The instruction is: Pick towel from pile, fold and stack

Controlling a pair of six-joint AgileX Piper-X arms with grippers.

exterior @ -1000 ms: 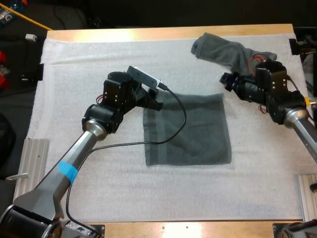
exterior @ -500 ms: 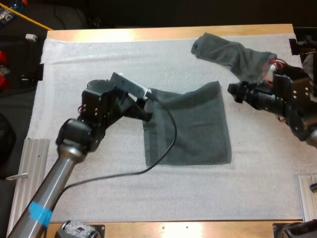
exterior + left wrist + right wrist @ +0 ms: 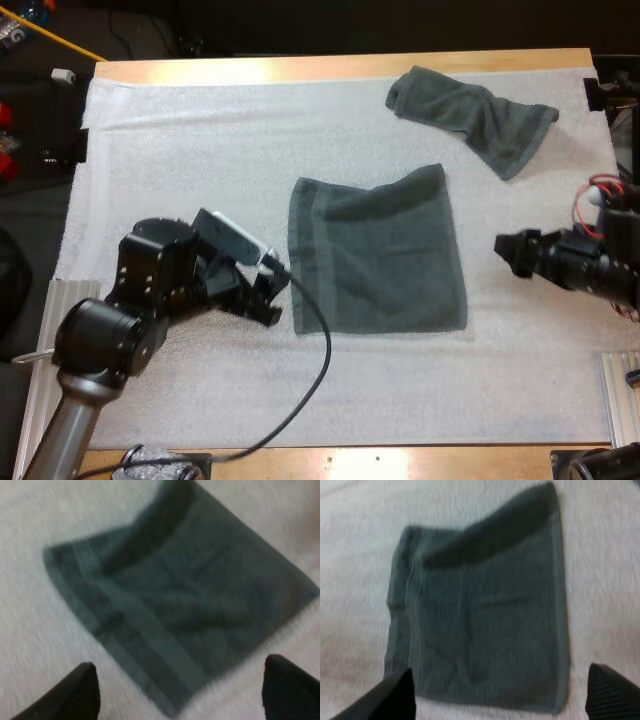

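High view, read from the left. Shows the left gripper [image 3: 275,292] well above the mat [image 3: 180,130], just beside the near left corner of the flat towel [image 3: 380,255], tips pointing toward that towel's left edge. It does not touch the mat.

Left wrist view settles the jaws. Finds the two fingers [image 3: 82,692] standing wide apart, clear of the cloth and holding nothing, with one corner of the flat towel [image 3: 185,590] lying between and beyond them.

Moving right, puts the flat towel at the middle of the mat. Spread in a rough square, dark grey-green, with a woven stripe down its left side and its far edge buckled into a raised fold with a dark band of shadow.

Farther right and toward the far side of the table [image 3: 350,65], shows the crumpled towel [image 3: 475,110], lying slantwise on the mat, well apart from the flat towel and from both grippers.

At the right edge, shows the right gripper [image 3: 505,252] over the mat, near the flat towel's right edge but apart from it, pointing toward it.

Right wrist view gives its fingers [image 3: 395,695] spread wide too, gripping nothing. Shows the flat towel [image 3: 485,605] ahead of them on the mat, the buckled fold along one edge.
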